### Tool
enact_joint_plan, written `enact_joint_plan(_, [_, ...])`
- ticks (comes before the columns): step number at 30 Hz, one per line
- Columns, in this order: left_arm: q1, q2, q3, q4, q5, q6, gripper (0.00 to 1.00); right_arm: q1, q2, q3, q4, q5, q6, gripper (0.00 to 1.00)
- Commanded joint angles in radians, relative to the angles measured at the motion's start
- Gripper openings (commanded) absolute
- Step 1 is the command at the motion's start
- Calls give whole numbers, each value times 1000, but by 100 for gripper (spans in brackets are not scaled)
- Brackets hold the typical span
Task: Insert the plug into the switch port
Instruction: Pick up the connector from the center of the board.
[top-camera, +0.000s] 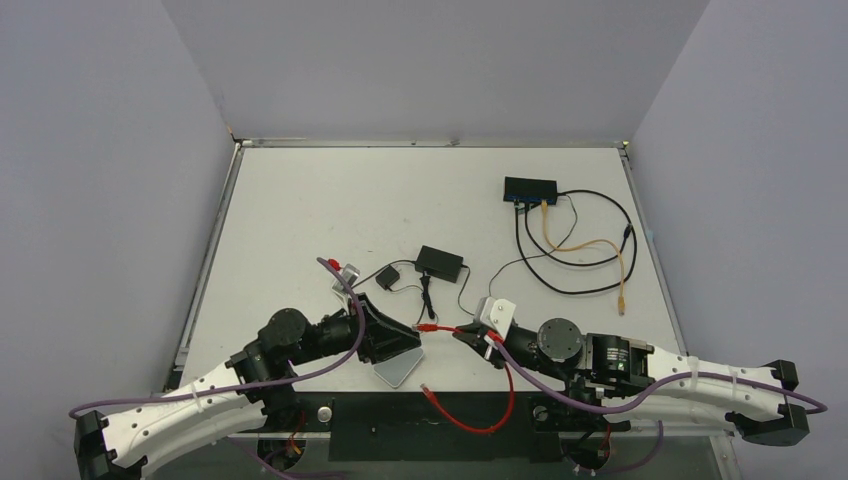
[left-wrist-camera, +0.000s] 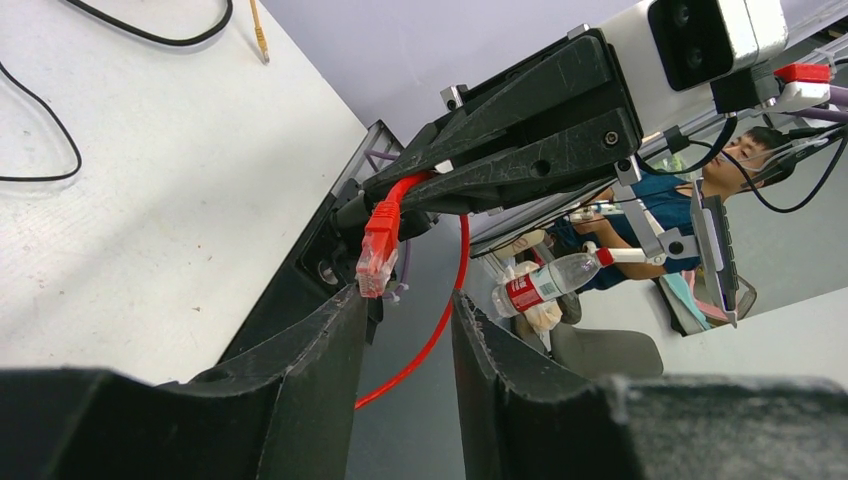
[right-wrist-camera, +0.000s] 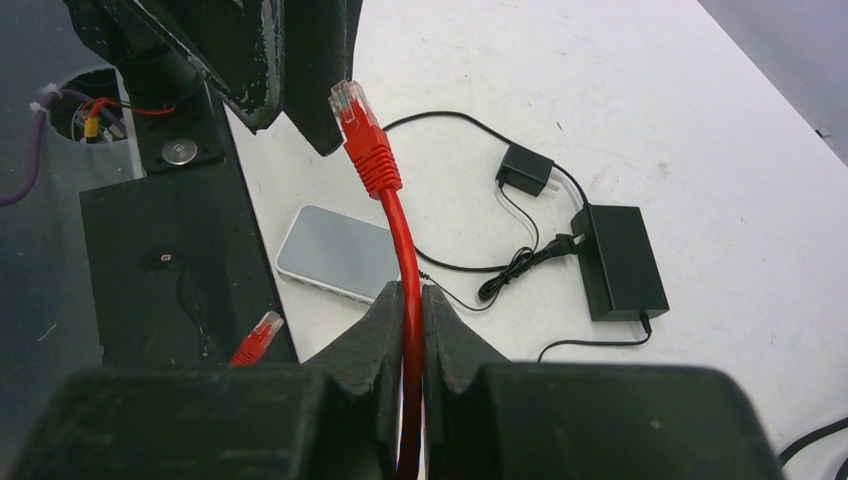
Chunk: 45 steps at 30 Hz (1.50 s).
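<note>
Right wrist view showed the right gripper (right-wrist-camera: 410, 292) clamping the cable (right-wrist-camera: 401, 220), seemingly passing its plug (right-wrist-camera: 351, 106) to the parted left gripper (left-wrist-camera: 408, 300), due to close next.

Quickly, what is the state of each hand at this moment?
Left hand: open, the plug close by, not gripped.
Right hand: closed on the red cable.

Bright, even light falls from above; shadows on the white table (top-camera: 300, 200) are faint. Wrist views' bottom edges blur slightly.
</note>
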Motion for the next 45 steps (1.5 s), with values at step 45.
enact_joint_plan(45, [44, 17, 10, 71, 53, 2, 17, 9, -48, -60, 82, -79, 38, 0])
